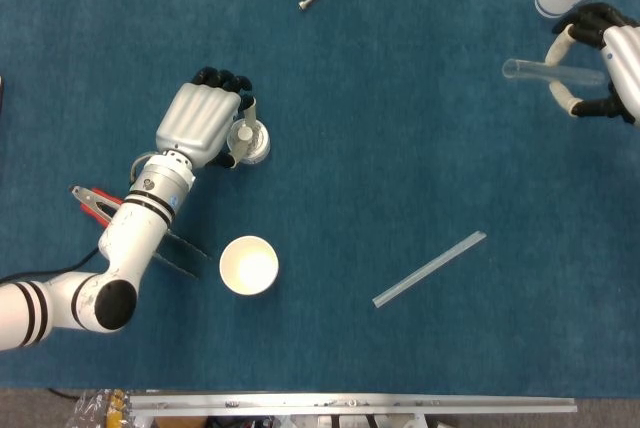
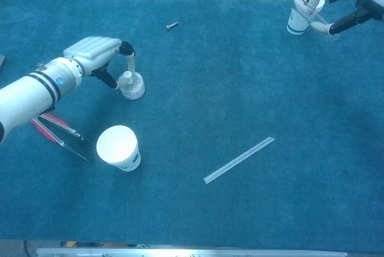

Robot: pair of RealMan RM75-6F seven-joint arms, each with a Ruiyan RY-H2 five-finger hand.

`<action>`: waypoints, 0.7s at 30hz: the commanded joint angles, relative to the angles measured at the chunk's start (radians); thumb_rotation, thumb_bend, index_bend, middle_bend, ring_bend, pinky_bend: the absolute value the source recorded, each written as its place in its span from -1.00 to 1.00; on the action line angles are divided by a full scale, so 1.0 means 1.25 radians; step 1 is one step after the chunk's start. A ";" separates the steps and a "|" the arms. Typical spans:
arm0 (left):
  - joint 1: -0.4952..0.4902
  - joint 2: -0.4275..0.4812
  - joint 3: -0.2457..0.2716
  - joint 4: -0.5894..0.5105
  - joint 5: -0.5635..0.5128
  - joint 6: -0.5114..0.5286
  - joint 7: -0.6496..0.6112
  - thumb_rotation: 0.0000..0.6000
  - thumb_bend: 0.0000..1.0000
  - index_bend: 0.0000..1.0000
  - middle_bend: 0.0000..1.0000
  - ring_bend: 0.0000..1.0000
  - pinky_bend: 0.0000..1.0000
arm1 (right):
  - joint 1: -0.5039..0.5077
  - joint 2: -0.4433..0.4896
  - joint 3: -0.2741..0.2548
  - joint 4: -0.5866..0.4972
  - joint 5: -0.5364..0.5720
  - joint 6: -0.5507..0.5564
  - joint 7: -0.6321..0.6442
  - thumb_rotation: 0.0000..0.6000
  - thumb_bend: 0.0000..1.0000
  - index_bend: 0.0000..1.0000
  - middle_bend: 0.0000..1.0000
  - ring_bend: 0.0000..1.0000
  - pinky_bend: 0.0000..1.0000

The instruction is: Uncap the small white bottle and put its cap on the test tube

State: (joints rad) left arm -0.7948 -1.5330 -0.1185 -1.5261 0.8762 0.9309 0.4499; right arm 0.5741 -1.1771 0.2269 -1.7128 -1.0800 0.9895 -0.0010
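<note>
Noting our left hand (image 1: 200, 120) fingers pinching the small white bottle (image 1: 250, 141) cap just right of the palm, while our right hand (image 1: 603, 58) grasps the test tube (image 1: 553, 72) lying crosswise, well apart.

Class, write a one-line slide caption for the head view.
Left hand grips the small white bottle's cap; right hand holds the test tube.

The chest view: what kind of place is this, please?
Probably a robot test bench in a lab: a table under blue cloth, a test tube in the right hand, a small white bottle, and a person sitting behind.
</note>
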 commanded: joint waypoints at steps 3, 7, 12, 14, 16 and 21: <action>0.000 -0.001 0.000 0.002 0.005 -0.001 -0.005 1.00 -0.33 -0.04 -0.56 -0.74 -0.84 | -0.002 0.001 0.000 -0.001 0.000 0.002 0.000 1.00 -0.39 0.25 -0.34 -0.70 -0.54; 0.002 -0.002 0.000 0.002 0.010 -0.001 -0.009 1.00 -0.33 0.02 -0.50 -0.72 -0.84 | -0.004 0.003 -0.001 -0.004 -0.002 0.005 0.000 1.00 -0.39 0.25 -0.34 -0.70 -0.54; 0.010 0.010 -0.013 -0.016 0.006 0.000 -0.040 1.00 -0.33 0.06 -0.46 -0.70 -0.84 | -0.006 0.003 -0.004 -0.006 -0.005 0.003 0.001 1.00 -0.39 0.25 -0.34 -0.70 -0.54; 0.015 0.028 -0.023 -0.036 0.003 -0.003 -0.061 1.00 -0.33 0.07 -0.44 -0.70 -0.84 | -0.006 0.002 -0.004 -0.007 -0.008 0.003 0.005 1.00 -0.39 0.26 -0.34 -0.70 -0.54; 0.020 0.053 -0.035 -0.063 0.001 -0.005 -0.085 1.00 -0.33 0.07 -0.44 -0.70 -0.84 | -0.006 0.001 -0.005 -0.008 -0.012 0.000 0.011 1.00 -0.39 0.26 -0.34 -0.70 -0.54; 0.034 0.126 -0.068 -0.139 -0.004 -0.019 -0.154 1.00 -0.33 0.07 -0.44 -0.70 -0.84 | 0.001 -0.009 -0.006 -0.007 -0.016 -0.027 0.040 1.00 -0.39 0.26 -0.34 -0.70 -0.54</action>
State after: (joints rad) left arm -0.7626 -1.4107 -0.1828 -1.6648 0.8765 0.9164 0.2903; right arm 0.5721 -1.1843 0.2201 -1.7222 -1.0992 0.9637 0.0407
